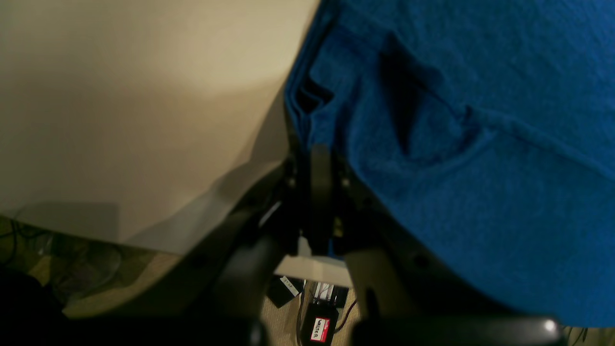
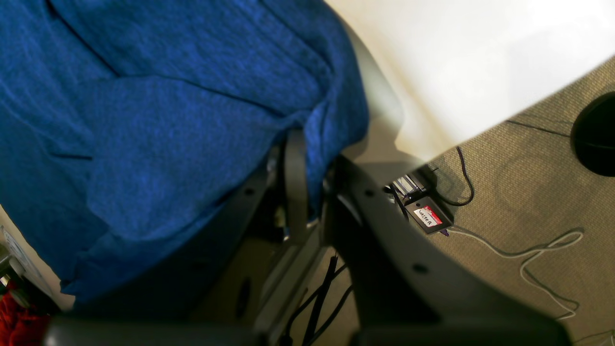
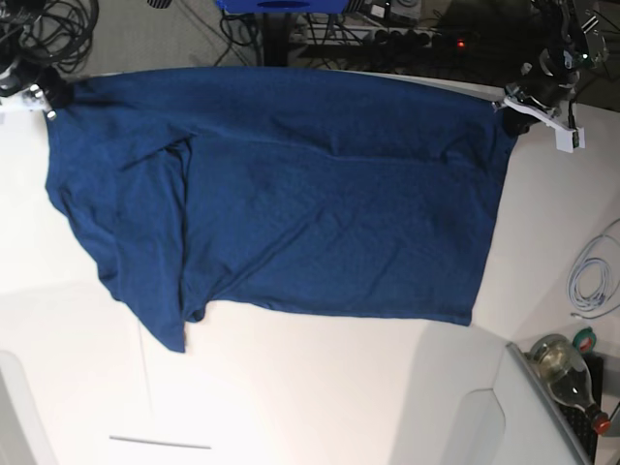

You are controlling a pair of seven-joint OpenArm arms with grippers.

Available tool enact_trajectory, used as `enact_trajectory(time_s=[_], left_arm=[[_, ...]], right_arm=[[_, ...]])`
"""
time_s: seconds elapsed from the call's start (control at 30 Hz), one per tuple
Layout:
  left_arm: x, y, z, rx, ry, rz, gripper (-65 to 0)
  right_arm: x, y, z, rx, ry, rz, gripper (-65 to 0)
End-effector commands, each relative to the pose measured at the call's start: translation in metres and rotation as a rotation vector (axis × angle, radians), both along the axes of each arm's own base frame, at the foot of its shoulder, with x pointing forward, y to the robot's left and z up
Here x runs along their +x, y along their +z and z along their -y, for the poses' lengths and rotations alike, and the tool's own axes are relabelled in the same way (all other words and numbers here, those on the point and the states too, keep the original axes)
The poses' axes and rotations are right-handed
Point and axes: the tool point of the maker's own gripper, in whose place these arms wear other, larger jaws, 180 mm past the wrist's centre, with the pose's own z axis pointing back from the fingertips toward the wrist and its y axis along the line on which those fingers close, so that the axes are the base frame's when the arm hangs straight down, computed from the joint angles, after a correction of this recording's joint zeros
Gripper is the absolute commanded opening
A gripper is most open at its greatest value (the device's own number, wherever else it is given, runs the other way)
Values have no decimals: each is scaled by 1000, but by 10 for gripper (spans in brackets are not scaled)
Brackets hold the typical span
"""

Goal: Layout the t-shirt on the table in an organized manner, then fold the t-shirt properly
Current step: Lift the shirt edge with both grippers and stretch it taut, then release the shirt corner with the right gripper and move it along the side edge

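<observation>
So you've got the t-shirt (image 3: 291, 194) spread across the table (image 3: 320, 387) — left gripper (image 3: 518, 111) and right gripper (image 3: 44, 94) each clamped on a far corner — folding remains.

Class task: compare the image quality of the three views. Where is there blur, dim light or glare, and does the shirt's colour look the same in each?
Left wrist view: dim, the table yellowish, the left gripper dark and blurred. Right wrist view: the table glares white, the right gripper is out of focus. Base view: even light and sharper, the t-shirt navy, though brighter blue in the right wrist view and dull dark blue in the left.
</observation>
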Motion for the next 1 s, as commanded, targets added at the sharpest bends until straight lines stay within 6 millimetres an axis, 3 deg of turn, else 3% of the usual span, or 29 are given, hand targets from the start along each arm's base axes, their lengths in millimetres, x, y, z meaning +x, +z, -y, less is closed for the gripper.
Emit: enact_trajectory(time_s=[0.0, 0.13, 0.27, 0.3, 0.33, 0.43, 0.57, 0.7, 0.83, 0.9, 0.97], left_arm=[[6, 10, -7, 17, 1, 35, -650], [5, 9, -7, 16, 1, 32, -650], [-1, 10, -9, 30, 5, 20, -650], [-1, 11, -12, 38, 21, 19, -615], [-5, 12, -19, 51, 49, 10, -528], [-9, 23, -43, 88, 125, 30, -351], [2, 44, -65, 131, 169, 90, -276], [12, 78, -90, 200, 199, 167, -275], [28, 99, -79, 222, 155, 225, -283], [38, 92, -57, 195, 95, 222, -362], [44, 83, -36, 164, 41, 208, -538]], right_arm=[[5, 8, 10, -27, 0, 30, -650], [8, 12, 13, -37, -1, 39, -629], [18, 28, 20, -86, 13, 79, -449], [20, 31, 21, -98, 17, 88, -404], [22, 35, 23, -109, 21, 95, -362], [28, 45, 27, -142, 30, 116, -302], [33, 54, 33, -173, 36, 131, -291], [62, 79, 54, -284, 63, 226, -291], [137, 85, 52, -337, 269, 292, -294], [173, 81, 50, -358, 339, 318, -294], [198, 73, 48, -363, 380, 318, -294]])
